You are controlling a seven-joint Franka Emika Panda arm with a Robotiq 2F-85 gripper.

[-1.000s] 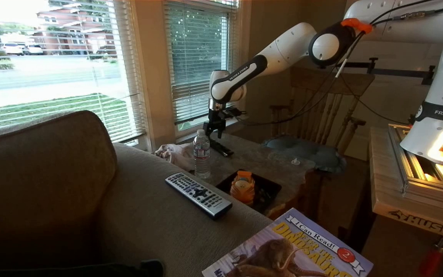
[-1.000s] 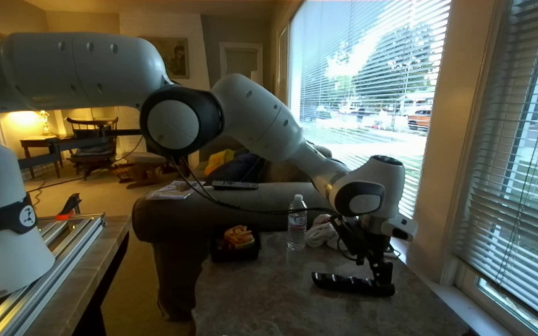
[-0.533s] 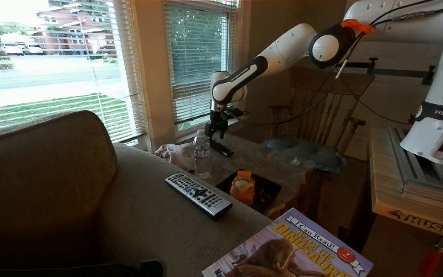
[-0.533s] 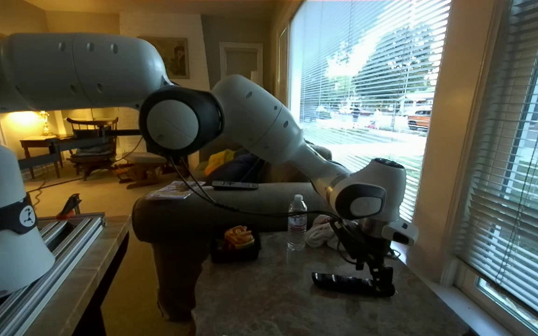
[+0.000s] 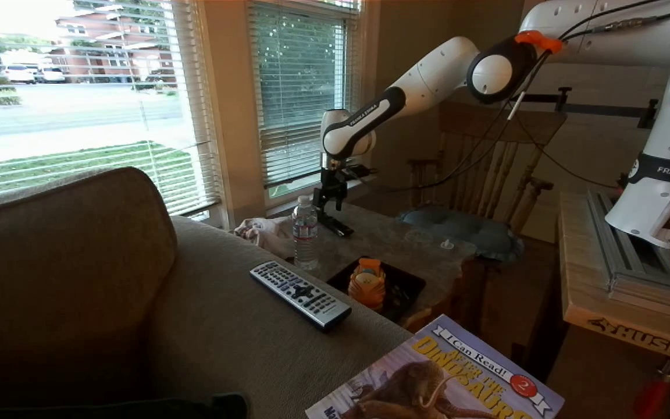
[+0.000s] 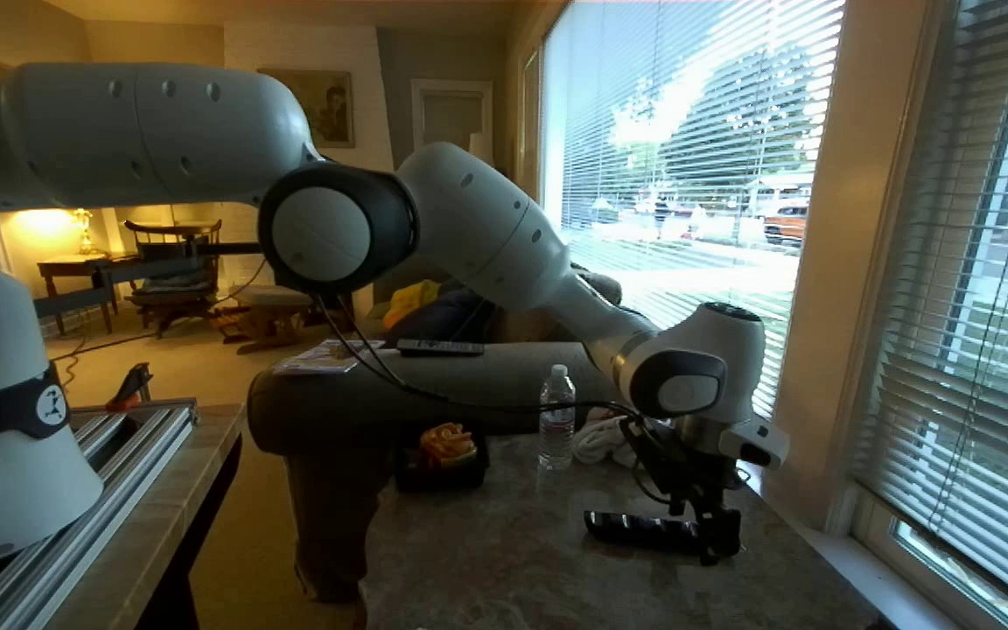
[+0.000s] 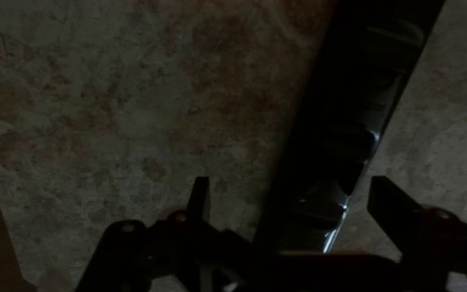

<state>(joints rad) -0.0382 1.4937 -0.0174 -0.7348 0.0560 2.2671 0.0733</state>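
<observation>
Black, glossy, ridged bar [image 7: 341, 134]: is lying flat on the mottled grey-brown tabletop [image 6: 504, 551]; what it is, I cannot tell.
Black two-fingered gripper [image 7: 288, 182]: is pointing down over one end of the bar, its fingers standing apart on either side and clamping nothing; tabletop is showing in both gaps.
Bar's long axis: is running up and slightly rightward in the wrist view, out through the space between the fingertips rather than across from one to the other.
Bar's offset: is leaving the wider gap on the left of the wrist view, the bar sitting nearer the finger at that view's right.
Clear plastic bottle with white cap [image 6: 556, 420]: is standing upright, apart from the bar, beside a crumpled pale cloth [image 6: 598, 440].
Black tray [image 6: 441, 479]: is holding an orange toy-like object [image 6: 448, 444], well apart from the gripper.
Brown upholstered sofa arm [image 6: 338, 411]: is carrying a silver-grey remote control [image 5: 300, 294] and a purple-covered paperback [image 5: 439, 378].
</observation>
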